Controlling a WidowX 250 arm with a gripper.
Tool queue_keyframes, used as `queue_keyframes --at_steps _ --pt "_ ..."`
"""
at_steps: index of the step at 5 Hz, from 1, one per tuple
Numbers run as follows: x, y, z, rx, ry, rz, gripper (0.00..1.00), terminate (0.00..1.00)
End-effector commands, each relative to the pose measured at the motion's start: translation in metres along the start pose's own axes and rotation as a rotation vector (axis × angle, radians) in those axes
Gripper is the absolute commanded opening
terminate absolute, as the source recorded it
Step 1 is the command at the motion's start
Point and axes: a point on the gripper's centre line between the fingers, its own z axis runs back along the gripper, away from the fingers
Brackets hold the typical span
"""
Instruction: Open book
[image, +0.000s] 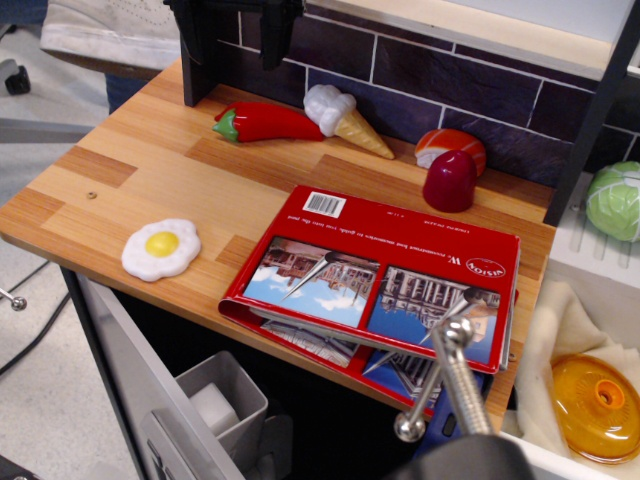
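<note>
The book (400, 250) is a large thin red softcover lying on the wooden table (140, 170), its front edge overhanging the table's front. Two building photos, a white barcode and a white oval logo show on the cover. The cover is raised a little along the front, and glossy pages show beneath it. My gripper (432, 378) is at the top left of the view. Its black fingers are over the back of the table, set apart. I cannot tell whether they touch the book.
A toy fried egg (161, 248) lies left of the book. A red chili (265, 122), ice cream cone (345, 118), sushi piece (452, 148) and dark red dome (450, 182) line the back wall. A green cabbage (615, 200) and orange lid (597, 405) sit right. A grey bin (215, 400) is below.
</note>
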Motion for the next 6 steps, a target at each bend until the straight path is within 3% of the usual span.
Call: queue_keyframes --at_steps 1,2,4,5,6 --pt "0.0 0.0 0.0 0.0 0.0 0.0 1.0 0.0" --pt "-0.025 -0.039 0.003 -0.043 0.073 -0.035 1.0 0.0" --pt "-0.082 -0.13 -0.004 0.024 0.001 -0.066 1.0 0.0" --pt "-0.092 -0.18 -0.02 0.106 -0.026 0.006 1.0 0.0" --pt "-0.089 -0.205 -0.043 0.215 -0.064 0.049 1.0 0.0"
